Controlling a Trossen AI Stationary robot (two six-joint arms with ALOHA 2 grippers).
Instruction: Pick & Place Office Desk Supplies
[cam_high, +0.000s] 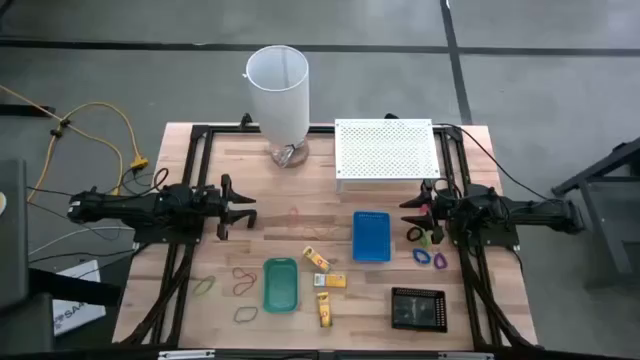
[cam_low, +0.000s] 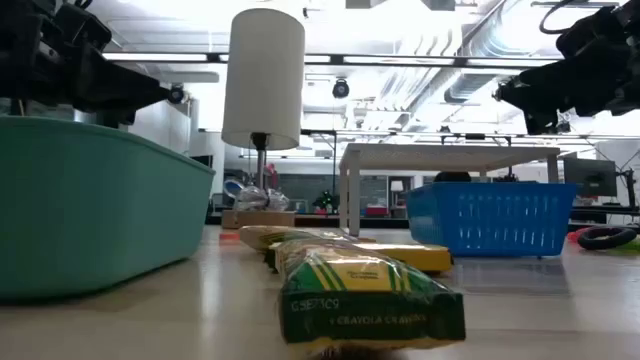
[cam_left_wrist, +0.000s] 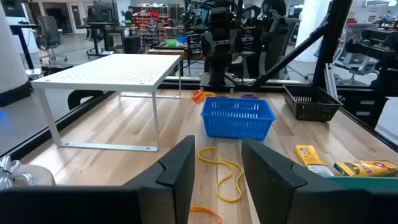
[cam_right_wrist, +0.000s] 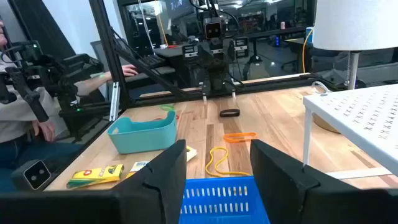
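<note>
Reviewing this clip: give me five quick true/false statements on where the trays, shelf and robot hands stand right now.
1. The blue tray lies in front of the white shelf, nearer the right arm. True.
2. The green tray holds a crayon box. False: the crayon boxes lie on the table beside it.
3. The left hand grips a rubber band. False: it is open and empty, above the table.
4. The right hand is open and holds nothing. True.
5. The black tray stands on top of the white shelf. False: it sits on the table near the front edge.
</note>
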